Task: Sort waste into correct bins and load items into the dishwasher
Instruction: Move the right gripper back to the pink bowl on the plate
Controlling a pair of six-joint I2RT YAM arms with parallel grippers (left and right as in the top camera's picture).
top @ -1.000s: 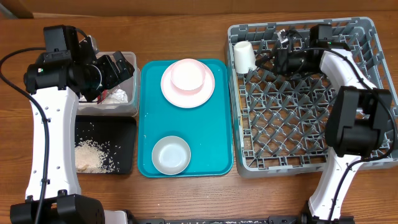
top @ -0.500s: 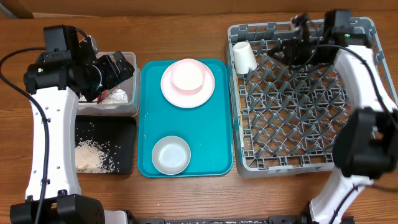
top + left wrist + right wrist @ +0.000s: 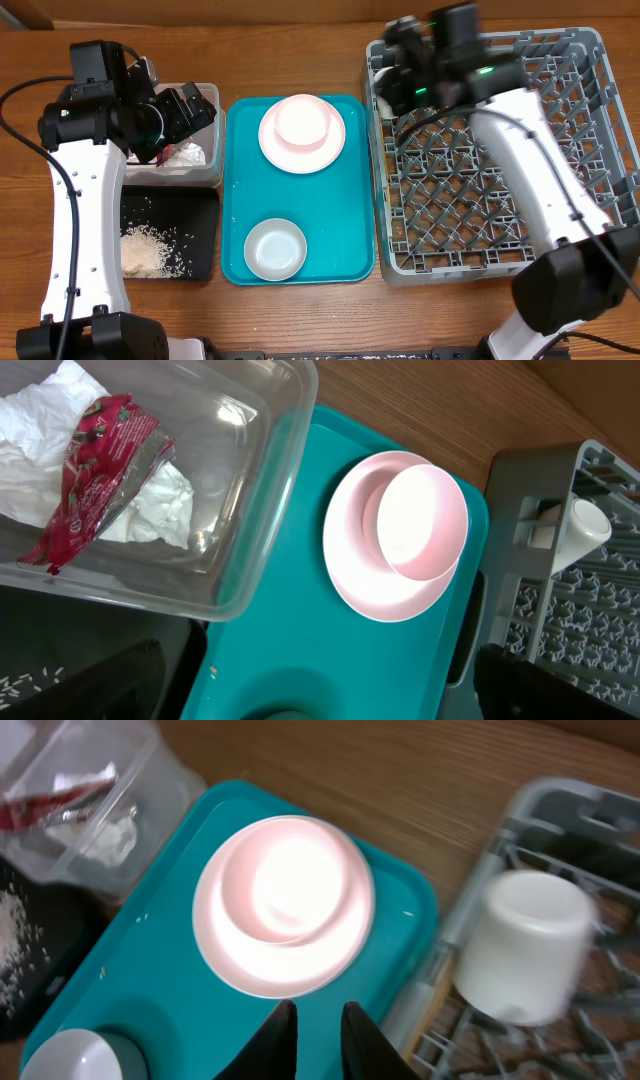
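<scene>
On the tabletop (image 3: pixel 300 320), waste is binned, the cup (image 3: pixel 384 92) racked at 1 o'clock; bowls and plate (image 3: pixel 302 135) remain, right jaws nearly closed and empty, left jaws open and empty.

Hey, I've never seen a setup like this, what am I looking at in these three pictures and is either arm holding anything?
Two white robot arms work at a wooden table. One picture looks down from overhead; the other two come from cameras on each wrist. A teal tray carries a pink bowl on a plate and a grey bowl. Left are a clear tub with a napkin and red wrapper, and a black tray of rice. Right, a grey dish rack holds a cream cup. The right gripper holds nothing; the left gripper is open and empty.
</scene>
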